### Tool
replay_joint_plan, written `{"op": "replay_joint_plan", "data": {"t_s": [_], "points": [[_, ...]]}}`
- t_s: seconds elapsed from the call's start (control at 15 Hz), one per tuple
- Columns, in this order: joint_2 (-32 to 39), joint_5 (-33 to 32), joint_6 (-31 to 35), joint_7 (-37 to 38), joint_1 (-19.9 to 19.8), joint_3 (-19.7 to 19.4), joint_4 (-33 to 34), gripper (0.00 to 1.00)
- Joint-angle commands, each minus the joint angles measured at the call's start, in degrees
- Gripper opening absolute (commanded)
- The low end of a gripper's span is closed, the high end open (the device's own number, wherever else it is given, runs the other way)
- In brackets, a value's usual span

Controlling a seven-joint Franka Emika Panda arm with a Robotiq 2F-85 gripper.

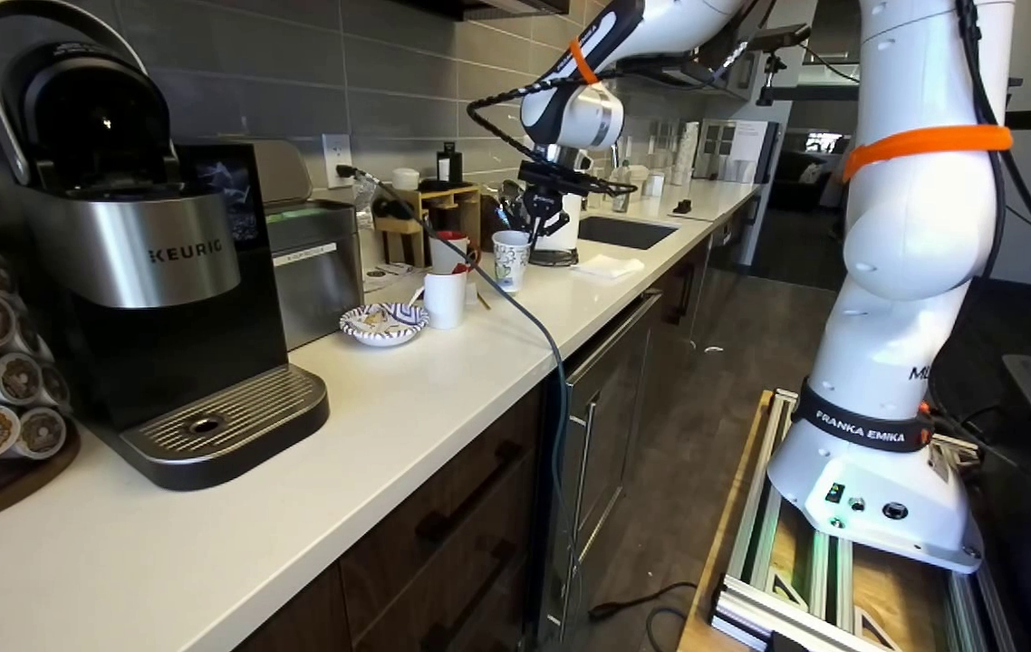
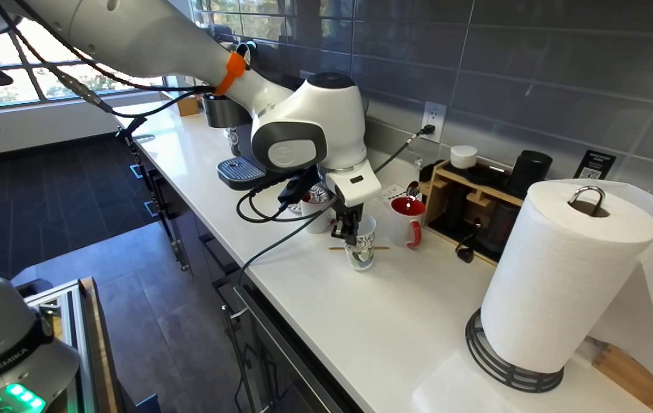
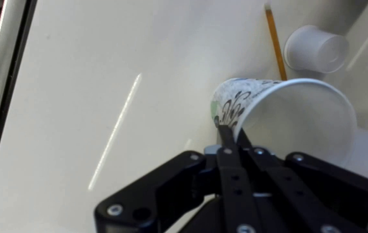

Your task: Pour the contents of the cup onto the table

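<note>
The cup (image 1: 510, 263) is a white paper cup with a dark and green pattern. It is about upright at the countertop in both exterior views (image 2: 362, 255); I cannot tell whether its base touches. In the wrist view the cup (image 3: 240, 103) shows its open mouth and pale inside; no contents can be made out. My gripper (image 3: 234, 132) pinches the cup's wall at the rim, one finger outside and one inside. The gripper also shows in both exterior views (image 1: 534, 237) (image 2: 347, 236). The table is the off-white countertop (image 1: 389, 426), also in view here (image 2: 401, 327).
A red-lined mug (image 2: 407, 218), a white mug (image 1: 445, 299) and a patterned bowl (image 1: 383, 326) stand close by. A thin wooden stick (image 3: 276, 45) lies by the cup, beside a small white container (image 3: 316, 48). A paper-towel roll (image 2: 562, 281), coffee machine (image 1: 162, 299) and cable (image 1: 534, 321) are around.
</note>
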Motion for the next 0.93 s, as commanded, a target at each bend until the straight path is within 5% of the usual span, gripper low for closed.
{"op": "replay_joint_plan", "data": {"t_s": [0.0, 0.07, 0.33, 0.67, 0.87], "points": [[-1.2, 5.0, 0.6, 0.5, -0.6, -0.2, -3.2, 0.16], [-1.1, 6.1, 0.3, 0.1, -0.8, -0.2, -3.4, 0.29], [-2.5, 7.0, 0.3, 0.7, -0.5, -0.6, -4.6, 0.57], [-11.3, -2.1, 1.1, 2.9, 1.5, -1.6, -9.6, 0.96], [-18.3, -12.8, 3.2, 5.1, 1.5, -0.6, -14.0, 1.0]]}}
